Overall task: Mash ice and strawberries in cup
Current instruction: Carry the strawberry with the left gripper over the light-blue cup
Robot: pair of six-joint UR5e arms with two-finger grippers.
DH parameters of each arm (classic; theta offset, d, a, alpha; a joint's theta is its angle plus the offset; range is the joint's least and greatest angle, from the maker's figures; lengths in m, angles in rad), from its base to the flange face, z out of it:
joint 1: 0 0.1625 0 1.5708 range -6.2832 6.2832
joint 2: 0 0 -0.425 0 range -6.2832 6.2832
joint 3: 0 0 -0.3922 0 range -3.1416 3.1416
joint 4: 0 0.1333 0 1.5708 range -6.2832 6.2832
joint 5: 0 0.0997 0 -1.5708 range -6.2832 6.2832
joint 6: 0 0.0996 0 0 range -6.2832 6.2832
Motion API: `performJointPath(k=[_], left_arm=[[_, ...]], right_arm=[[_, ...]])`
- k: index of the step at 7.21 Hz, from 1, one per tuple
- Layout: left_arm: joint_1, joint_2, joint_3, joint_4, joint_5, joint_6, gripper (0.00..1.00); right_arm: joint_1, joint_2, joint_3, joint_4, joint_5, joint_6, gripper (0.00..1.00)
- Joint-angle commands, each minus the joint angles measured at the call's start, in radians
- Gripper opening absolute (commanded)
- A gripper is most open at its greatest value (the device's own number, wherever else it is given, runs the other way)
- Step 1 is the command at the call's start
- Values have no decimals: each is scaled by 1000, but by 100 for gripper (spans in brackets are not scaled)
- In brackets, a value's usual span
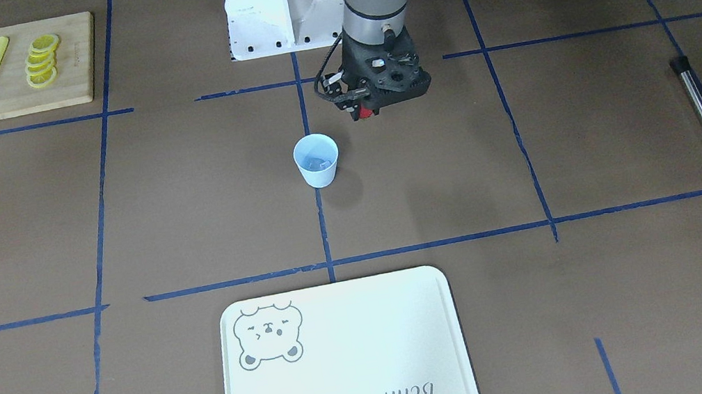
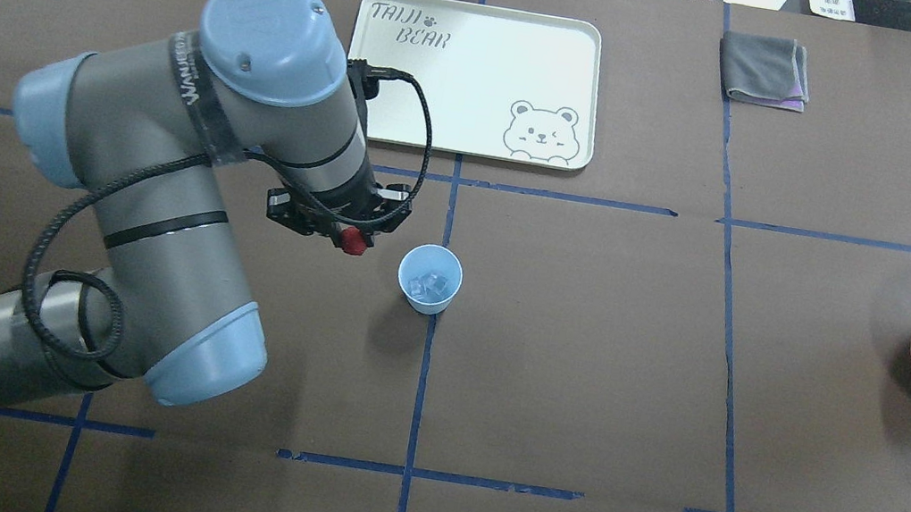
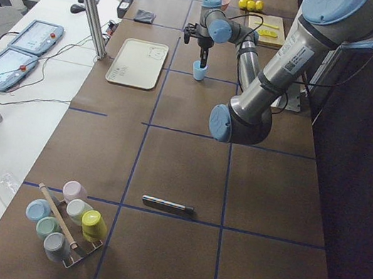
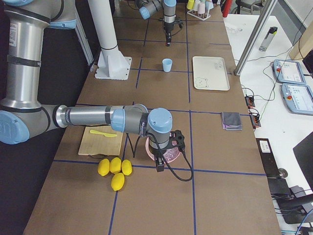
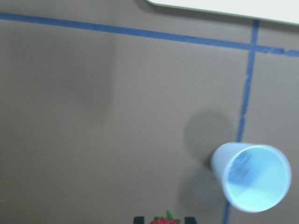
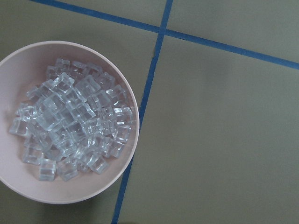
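The pale-blue cup (image 2: pixel 429 279) stands upright near the table's middle with a few ice (image 2: pixel 427 286) cubes inside. Just to the left of it and above the table, my left gripper (image 2: pixel 349 240) is shut on a red strawberry (image 2: pixel 351 242), which is also red under the fingers in the front view (image 1: pixel 366 112). The left wrist view has the cup (image 5: pixel 252 177) at lower right and the strawberry (image 5: pixel 166 220) at the bottom edge. My right gripper (image 4: pixel 160 164) hangs over the pink bowl (image 6: pixel 107 184) of ice (image 6: pixel 74 121); I cannot tell whether it is open or shut.
A white bear tray (image 2: pixel 459 112) lies beyond the cup. A metal rod (image 1: pixel 698 99) lies on the robot's left side. The cutting board (image 1: pixel 75 57) holds lemon slices and a yellow knife. A grey cloth (image 2: pixel 764 67) and whole lemons (image 4: pixel 115 169) sit at the edges.
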Motion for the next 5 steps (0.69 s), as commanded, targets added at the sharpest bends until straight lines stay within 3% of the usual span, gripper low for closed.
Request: performJointPath(k=[1, 3, 4, 5], left_arm=[[44, -103, 138, -52, 46, -71, 4], [66, -101, 159, -98, 72, -100, 6], [67, -100, 157, -99, 75, -94, 24], [67, -98, 156, -98, 75, -92, 72]], right_arm=[[0, 1, 1, 0, 0, 0, 99], [0, 1, -1, 0, 0, 0, 99], [0, 1, -1, 0, 0, 0, 99], [0, 1, -1, 0, -2, 2, 99]])
